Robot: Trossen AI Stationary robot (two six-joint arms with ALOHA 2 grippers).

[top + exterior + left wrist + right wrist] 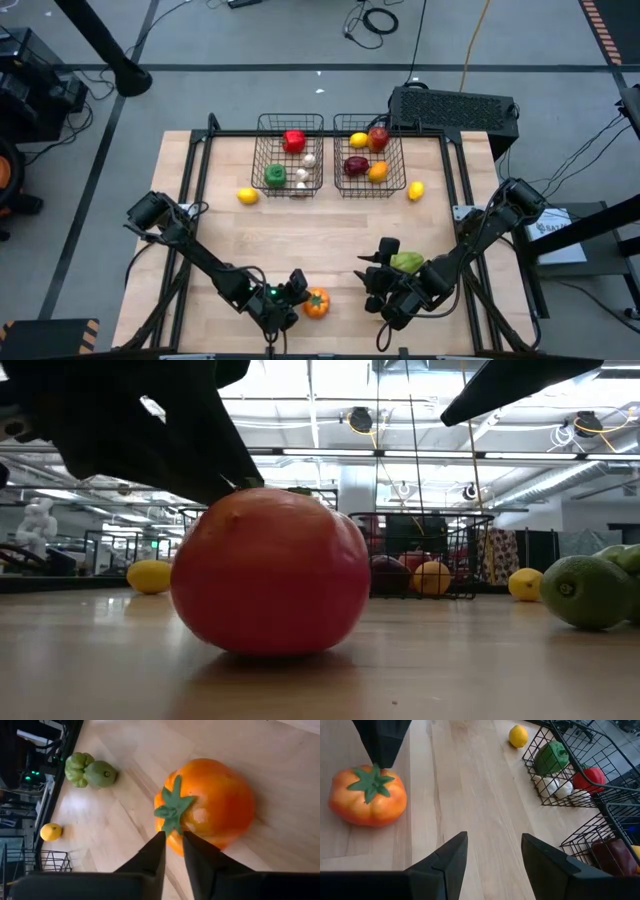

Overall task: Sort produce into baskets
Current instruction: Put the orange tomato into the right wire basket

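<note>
The left gripper (171,847) is working at the near edge of the counter (330,235), its fingers (152,857) standing only a narrow slit apart and pointing at the orange pepper's (207,805) green stem (172,810); their tips are lying at the pepper's rim, and whether they are pinching the stem or merely touching it cannot be told. The pepper is sitting on the counter directly ahead of those fingers, stem side facing them, squat and round with no real long axis, so the coming grasp is turning on the stem lining up with that slit. In the high view the pepper (317,302) is lying just right of the left gripper (292,291), which is plainly the nearer one. The right gripper (492,851) is waiting farther right of the pepper, fingers spread about halfway and holding nothing, beside a green pepper (406,262). The two baskets (292,155) are standing well beyond the orange pepper, at the far side, already partly filled.
</note>
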